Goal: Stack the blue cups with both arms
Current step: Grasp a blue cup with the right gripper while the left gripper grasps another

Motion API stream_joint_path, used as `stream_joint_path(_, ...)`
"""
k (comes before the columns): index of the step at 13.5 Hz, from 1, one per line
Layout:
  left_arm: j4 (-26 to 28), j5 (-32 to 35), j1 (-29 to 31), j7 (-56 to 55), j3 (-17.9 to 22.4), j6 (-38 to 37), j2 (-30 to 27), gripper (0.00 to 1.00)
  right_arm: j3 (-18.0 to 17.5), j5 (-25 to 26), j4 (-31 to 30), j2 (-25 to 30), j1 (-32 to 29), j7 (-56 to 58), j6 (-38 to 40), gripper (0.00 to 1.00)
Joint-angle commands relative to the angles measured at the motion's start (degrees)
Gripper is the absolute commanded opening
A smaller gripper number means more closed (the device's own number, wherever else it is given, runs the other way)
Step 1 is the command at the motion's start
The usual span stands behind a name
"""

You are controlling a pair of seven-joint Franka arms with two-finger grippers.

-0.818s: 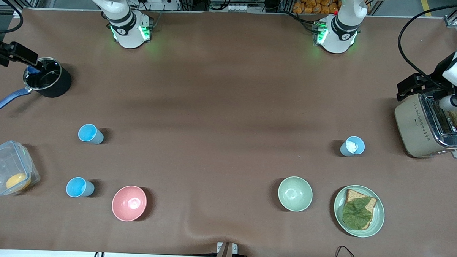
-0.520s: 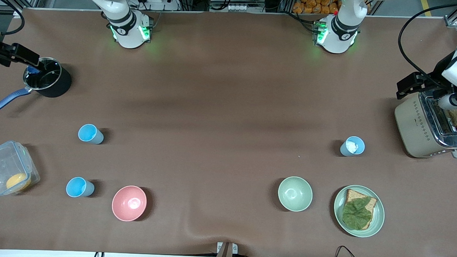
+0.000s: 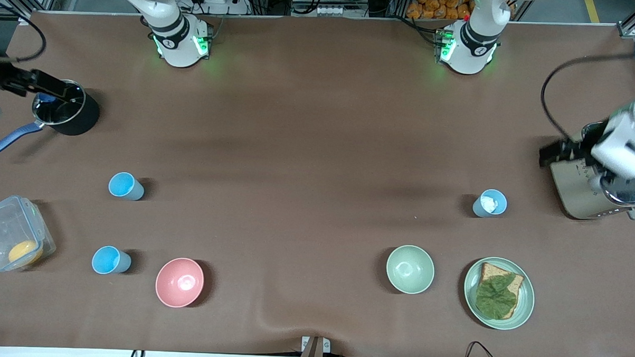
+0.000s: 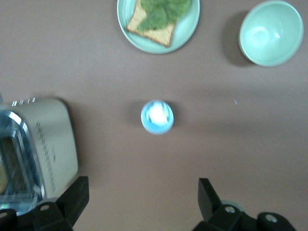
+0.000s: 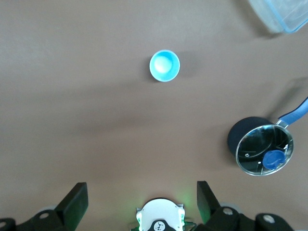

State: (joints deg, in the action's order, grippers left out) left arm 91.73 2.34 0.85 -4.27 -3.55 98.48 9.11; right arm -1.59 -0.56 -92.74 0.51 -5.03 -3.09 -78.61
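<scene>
Cups: three blue cups [image 3: 125, 186] [image 3: 111, 260] [image 3: 489, 203] stand apart on the bench [image 3: 307, 162], none stacked.
Left tool [image 4: 139, 204]: we see it spread open, empty, over the bench beside the toaster [image 3: 586, 182].
Right tool [image 5: 139, 204]: open, empty, above the saucepan [image 3: 66, 114].
Progress: we judge nothing done; every grasp remains.

We see the toaster [image 3: 602, 178] partly covered by the blurred left arm [image 3: 622, 144]; its slots are cut off at the left wrist view's edge. The white stuff in the cup [image 3: 490, 203] is too small to identify.
</scene>
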Motion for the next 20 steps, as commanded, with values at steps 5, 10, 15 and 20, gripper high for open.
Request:
stream_joint_path(5, 20.6, -1.8, 1.3, 1.4, -0.5, 27.2, 4.5, 1.0, -0.3, 0.0, -2.0, -15.9, -2.1, -0.7, -10.0, 1.0)
stream_joint_path(10, 24.1, -1.7, 1.6, 1.4, -0.5, 32.9, 9.2, 1.0, -0.3, 1.1, -12.0, -18.1, -3.1, -0.8, -25.1, 1.0)
stream_joint_path(15, 24.2, -1.4, 2.8, 2.1, -0.5, 34.6, 12.6, 0.92, -0.3, 1.2, -12.0, -23.1, -5.3, 0.0, -30.9, 1.0)
stream_joint_path(20, 24.3, -1.6, 3.4, 2.0, -0.6, 35.7, 14.4, 0.6, -0.4, 1.1, -12.1, -28.5, -7.5, 0.7, -35.5, 1.0)
